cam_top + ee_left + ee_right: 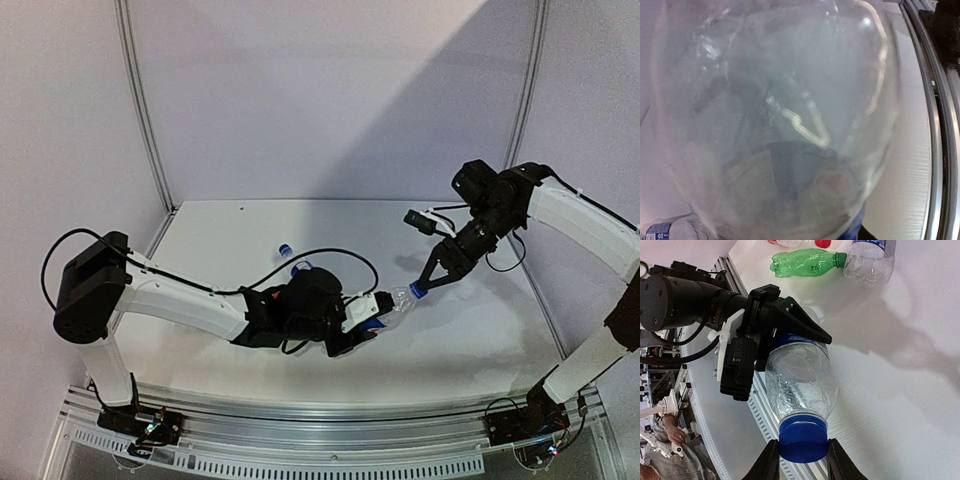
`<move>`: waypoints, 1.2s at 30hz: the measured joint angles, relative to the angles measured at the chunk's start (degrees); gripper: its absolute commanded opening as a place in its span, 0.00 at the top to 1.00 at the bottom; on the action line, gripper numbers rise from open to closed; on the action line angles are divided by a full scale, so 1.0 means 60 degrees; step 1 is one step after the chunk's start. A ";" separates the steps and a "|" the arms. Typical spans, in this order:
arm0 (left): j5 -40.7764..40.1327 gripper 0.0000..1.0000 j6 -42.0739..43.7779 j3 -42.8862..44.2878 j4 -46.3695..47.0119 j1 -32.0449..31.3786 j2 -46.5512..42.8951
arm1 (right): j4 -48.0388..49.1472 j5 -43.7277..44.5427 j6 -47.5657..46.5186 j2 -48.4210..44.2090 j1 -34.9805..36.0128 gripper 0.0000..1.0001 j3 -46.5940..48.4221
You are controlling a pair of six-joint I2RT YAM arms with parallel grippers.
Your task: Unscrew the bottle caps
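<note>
My left gripper (374, 318) is clamped round the body of a clear bottle (800, 385), held over the table (480, 340) a little toward 3 o'clock of its middle. I see straight through its walls. In the top view its long axis runs 8 to 2, neck toward 2, blue cap (802, 437) leading. My right gripper (802, 452) pinches that cap, one finger on each side. In the right wrist view a green bottle (802, 262) lies on its side at 12, cap toward 3.
</note>
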 measured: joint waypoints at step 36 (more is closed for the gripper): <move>0.1224 0.87 0.0117 0.0135 -0.0029 0.0055 0.0011 | 0.5286 0.1417 -1.1038 -0.4251 0.0117 0.58 -0.4364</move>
